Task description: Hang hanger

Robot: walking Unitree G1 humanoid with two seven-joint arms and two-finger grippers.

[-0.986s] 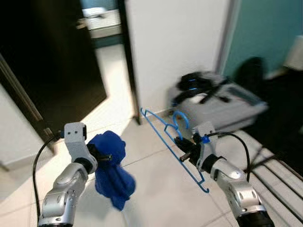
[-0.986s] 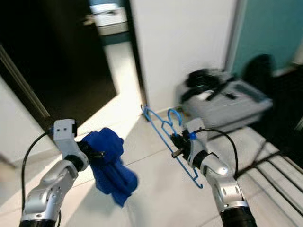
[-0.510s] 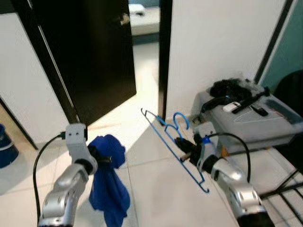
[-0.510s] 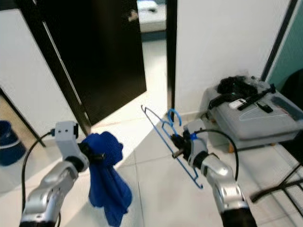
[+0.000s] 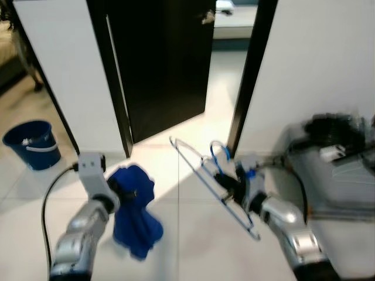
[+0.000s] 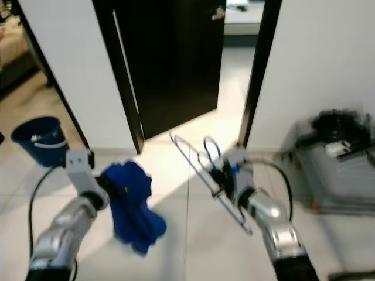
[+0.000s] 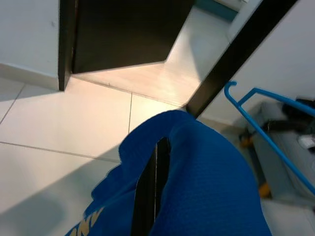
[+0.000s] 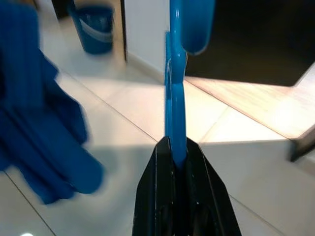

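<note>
Thin blue plastic hanger (image 5: 214, 178), hooked top, pinched in right gripper (image 5: 229, 186) above glossy tile floor (image 5: 187, 234). Crumpled blue mesh cloth (image 5: 133, 208) clamped in left gripper (image 5: 120, 191). Round blue bucket (image 5: 30, 143) nearby.

Glossy plastic hanger (image 5: 212, 182); matt knit cloth (image 5: 134, 211).

Blue garment (image 7: 206, 187) covers most of the left gripper's fingers (image 7: 147, 196). Grey case (image 5: 337, 170) is motion-blurred and cut by the frame edge.
</note>
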